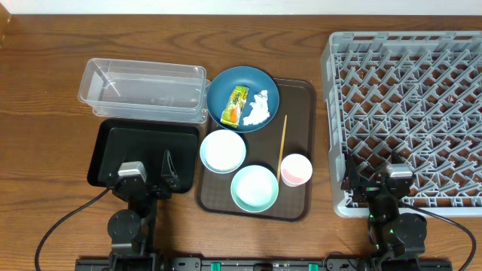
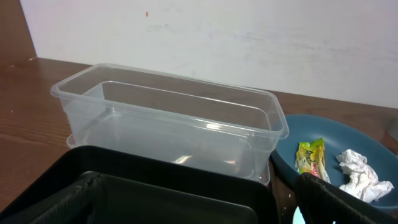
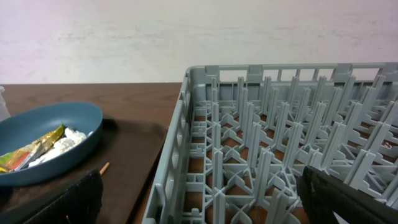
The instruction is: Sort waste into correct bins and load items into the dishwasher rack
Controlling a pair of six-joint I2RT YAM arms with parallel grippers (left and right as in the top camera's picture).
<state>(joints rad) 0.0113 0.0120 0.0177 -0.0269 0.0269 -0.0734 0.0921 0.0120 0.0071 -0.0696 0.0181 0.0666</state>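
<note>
A dark blue plate (image 1: 260, 81) on the brown tray holds a yellow-green wrapper (image 1: 237, 105) and a crumpled white tissue (image 1: 258, 110). Both also show in the left wrist view, wrapper (image 2: 311, 158) and tissue (image 2: 360, 176). I cannot pick out rice grains. A white-blue bowl (image 1: 223, 150), a mint bowl (image 1: 254, 188), a pink-white cup (image 1: 296, 169) and a wooden stick (image 1: 282, 144) lie on the tray. The clear tub (image 1: 143, 90) and the black tray (image 1: 135, 147) sit at left. The grey rack (image 1: 407, 113) is at right. My left gripper (image 1: 154, 177) (image 2: 199, 208) is open over the black tray. My right gripper (image 1: 373, 184) (image 3: 205, 202) is open over the rack's front left corner.
The brown serving tray (image 1: 297, 98) lies between the bins and the rack. The clear tub stands just behind the black tray, its right end close to the plate. Bare wooden table (image 1: 45, 90) lies to the far left.
</note>
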